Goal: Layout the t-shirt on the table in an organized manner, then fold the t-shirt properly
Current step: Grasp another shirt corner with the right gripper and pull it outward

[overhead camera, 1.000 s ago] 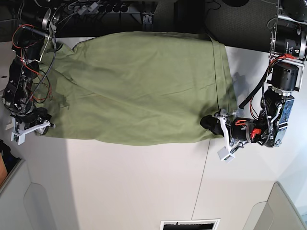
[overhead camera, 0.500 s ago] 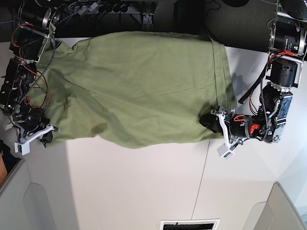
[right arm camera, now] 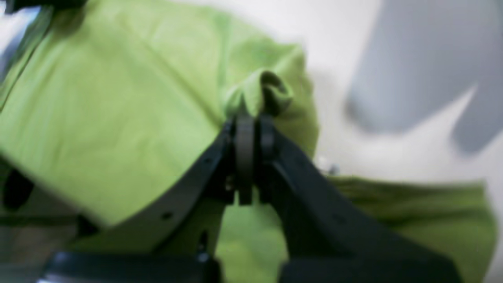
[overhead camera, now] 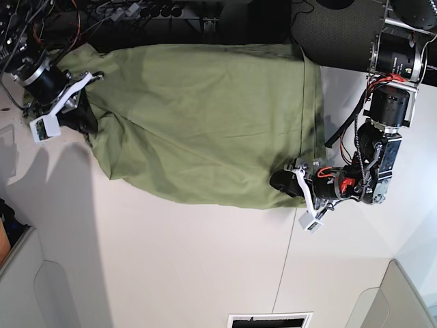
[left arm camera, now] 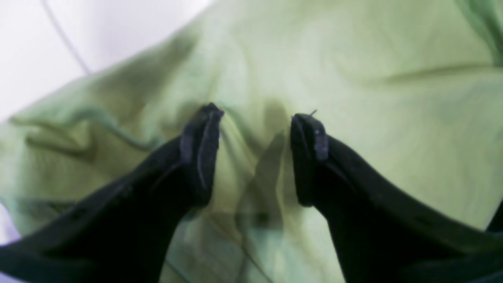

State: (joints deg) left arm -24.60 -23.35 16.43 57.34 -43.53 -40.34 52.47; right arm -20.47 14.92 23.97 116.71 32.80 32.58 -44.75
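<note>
The olive-green t-shirt lies spread across the back half of the white table. In the base view my right gripper is at the shirt's left end. The right wrist view shows this gripper shut on a bunched fold of the t-shirt, which is raised off the table. My left gripper rests on the shirt's front right corner. In the left wrist view its fingers stand open, tips on the wrinkled cloth, gripping nothing.
A thin dark seam crosses the table in front of the left arm and also shows as a seam in the left wrist view. Dark equipment and cables line the back edge. Grey panels and a vent sit at the front.
My right gripper closed on the shirt's left end and carried it from the front left toward the back, bunching that side. The left gripper slid slightly further onto the shirt, still open.
</note>
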